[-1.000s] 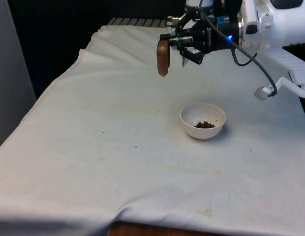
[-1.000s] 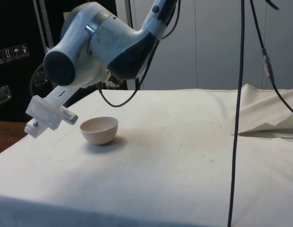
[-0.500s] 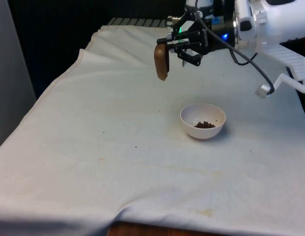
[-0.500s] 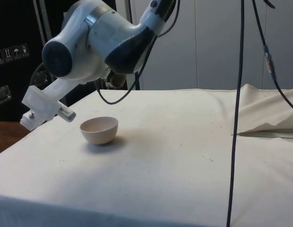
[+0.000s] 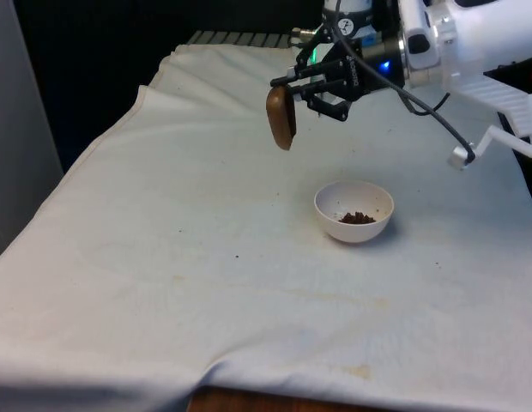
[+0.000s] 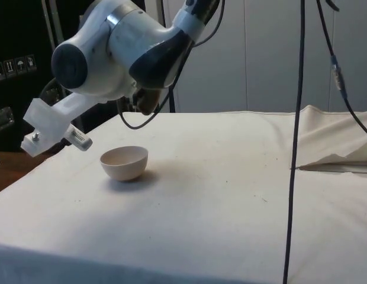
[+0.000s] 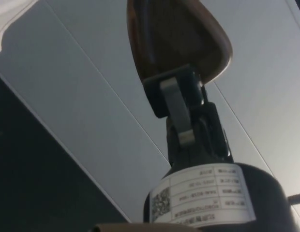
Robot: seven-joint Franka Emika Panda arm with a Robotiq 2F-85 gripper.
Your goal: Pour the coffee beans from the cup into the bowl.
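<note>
front view: one brown cup (image 5: 281,118) hangs in the air, clamped at its rim by the black gripper (image 5: 293,94), whose fingers pinch the cup's wall. the cup is tipped over, its long axis running close to vertical with a slight lean, one end pointing down toward the white cloth (image 5: 163,257); which end is the mouth cannot be told here. it sits above and toward the front view's left of one white bowl (image 5: 353,210), well apart from it. the bowl stands upright on the cloth and holds a small heap of dark coffee beans (image 5: 357,218) at its bottom; the beans are too small to count. the white arm (image 5: 472,39) reaches in from the front view's right.

side view: the single bowl (image 6: 124,162) rests on the cloth (image 6: 231,195), its inside hidden from this angle. the arm (image 6: 121,50) hangs over it, and a brown patch of the cup (image 6: 145,102) peeks out behind the arm, higher than the bowl.

wrist view: the cup (image 7: 179,36) is gripped at its edge by a black finger (image 7: 176,94), its dark hollow turned toward the camera, with pale panels behind it.
</note>
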